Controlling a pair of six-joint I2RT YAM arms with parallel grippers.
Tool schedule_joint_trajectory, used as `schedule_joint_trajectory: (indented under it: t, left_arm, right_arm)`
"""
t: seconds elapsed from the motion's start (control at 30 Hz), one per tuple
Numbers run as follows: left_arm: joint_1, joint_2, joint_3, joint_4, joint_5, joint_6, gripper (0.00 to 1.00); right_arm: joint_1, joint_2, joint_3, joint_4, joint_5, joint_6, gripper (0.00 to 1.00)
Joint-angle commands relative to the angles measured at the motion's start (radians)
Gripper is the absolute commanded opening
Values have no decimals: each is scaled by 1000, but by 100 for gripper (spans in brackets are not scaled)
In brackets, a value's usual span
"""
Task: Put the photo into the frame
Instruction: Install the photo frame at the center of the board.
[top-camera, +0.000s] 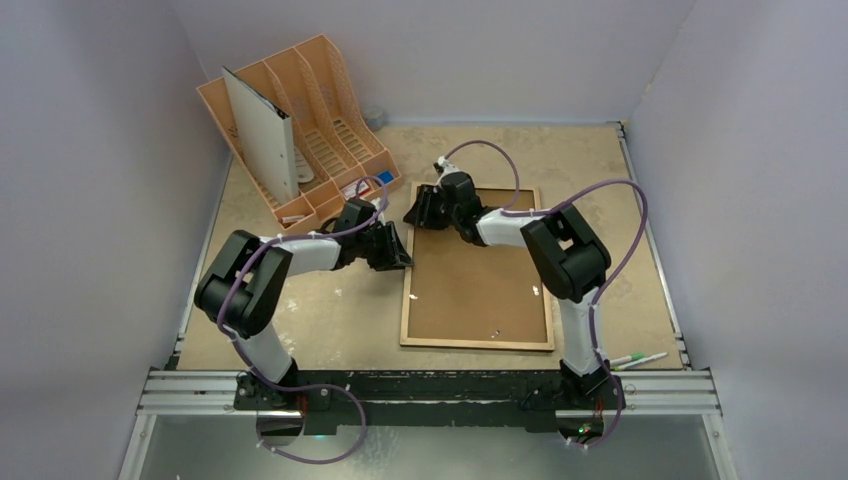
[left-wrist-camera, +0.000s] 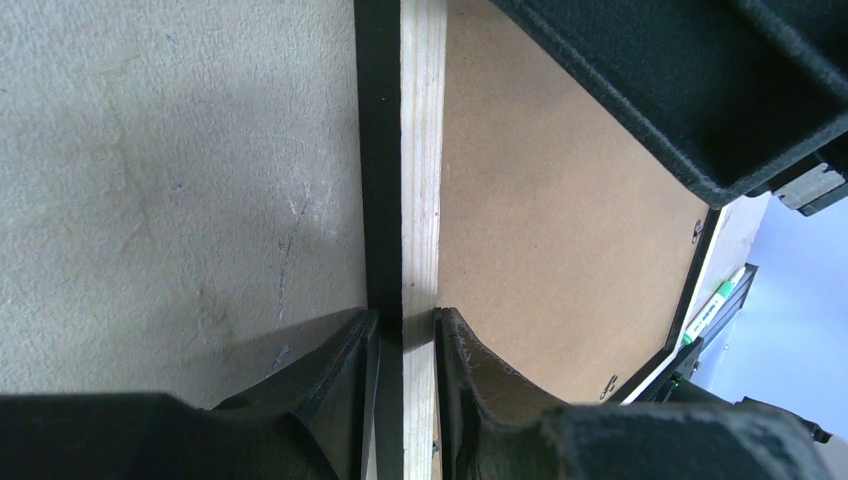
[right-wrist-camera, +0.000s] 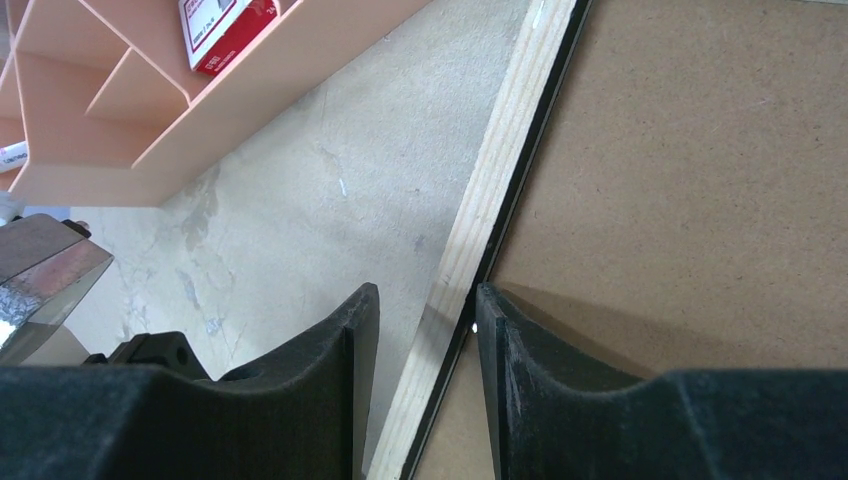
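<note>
The frame (top-camera: 406, 300) lies flat on the table with its light wood rim up, and the brown backing board (top-camera: 480, 270) fills it. My left gripper (top-camera: 398, 250) is shut on the frame's left rim (left-wrist-camera: 420, 150), one finger on the black outer side and one against the inner edge, next to the board (left-wrist-camera: 560, 220). My right gripper (top-camera: 415, 212) is at the far left corner. It straddles the rim (right-wrist-camera: 500, 170) with its jaws apart; the outer finger (right-wrist-camera: 350, 340) stands clear of the wood. The photo's picture side shows in no view.
A peach file organiser (top-camera: 330, 120) stands at the back left, close to both grippers, and holds an upright white sheet (top-camera: 262, 135) and a red box (right-wrist-camera: 215, 30). Two pens (top-camera: 640, 358) lie near the front right edge. Grey walls enclose the table.
</note>
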Motion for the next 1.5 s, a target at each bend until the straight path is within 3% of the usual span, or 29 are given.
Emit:
schedule_joint_trajectory:
  t: [0.0, 0.3, 0.67, 0.93, 1.47]
  left_arm:
    - [0, 23, 18, -34, -49, 30, 27]
    - [0, 13, 19, -48, -62, 34, 30]
    - [-1, 14, 11, -41, -45, 46, 42]
    - [-1, 23, 11, -42, -45, 43, 36]
    - [-1, 19, 7, -53, -60, 45, 35]
  right_arm:
    - [10, -25, -21, -94, -82, -10, 44]
    - [-15, -45, 115, -163, 16, -5, 46]
    - [-127, -157, 21, -179, 255, 72, 48]
    - [-189, -91, 34, -216, 249, 100, 48]
    - [-202, 21, 94, -191, 205, 90, 44]
